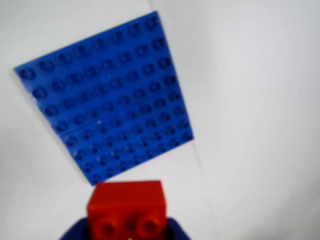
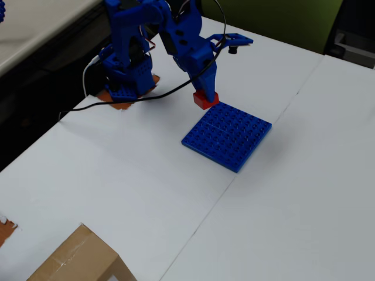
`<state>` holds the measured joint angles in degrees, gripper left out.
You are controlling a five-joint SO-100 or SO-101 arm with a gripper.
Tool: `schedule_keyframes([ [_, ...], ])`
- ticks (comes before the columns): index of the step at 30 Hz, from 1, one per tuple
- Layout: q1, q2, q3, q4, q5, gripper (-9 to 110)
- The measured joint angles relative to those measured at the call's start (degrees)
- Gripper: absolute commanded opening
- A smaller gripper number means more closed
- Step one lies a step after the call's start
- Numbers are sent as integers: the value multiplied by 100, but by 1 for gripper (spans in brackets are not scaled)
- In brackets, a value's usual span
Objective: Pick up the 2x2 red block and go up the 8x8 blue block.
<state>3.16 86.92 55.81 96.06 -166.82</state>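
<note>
The 2x2 red block [image 2: 206, 99] is pinched in the hand [image 2: 206, 93], bright red, squarish, glossy plastic. In the wrist view the red block [image 1: 127, 207] sits at the bottom edge, blurred, two round hollows showing on its near face, with dark blue fingers [image 1: 176, 230] hugging it on both sides. The stud count on top can't be read in either view.

In the overhead view the block hangs just beside the far corner of the 8x8 blue block [image 2: 228, 136]; it touches neither the plate nor the worktop.

The blue block is a flat square plate, deep blue, a regular grid of round studs, a faint seam across the middle. It lies flat on the white worktop [image 2: 117, 187], turned diamond-wise in the overhead view. In the wrist view the plate [image 1: 110, 95] fills the upper left, out of focus, studs reading as dark rings.

Blue arm [image 2: 176, 35] reaches down from its base [image 2: 126, 82] at the worktop's far left, black cable [image 2: 135, 100] trailing. Cardboard box [image 2: 79, 260] at bottom edge, well apart.
</note>
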Motion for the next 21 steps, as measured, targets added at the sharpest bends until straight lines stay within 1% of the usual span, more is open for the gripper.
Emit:
schedule_keyframes([
  [3, -35, -132, -9, -9, -369, 1],
  [9, -141, -316, -9, -123, -703, 1],
  [21, -343, -580, -53, -334, -853, 1],
])
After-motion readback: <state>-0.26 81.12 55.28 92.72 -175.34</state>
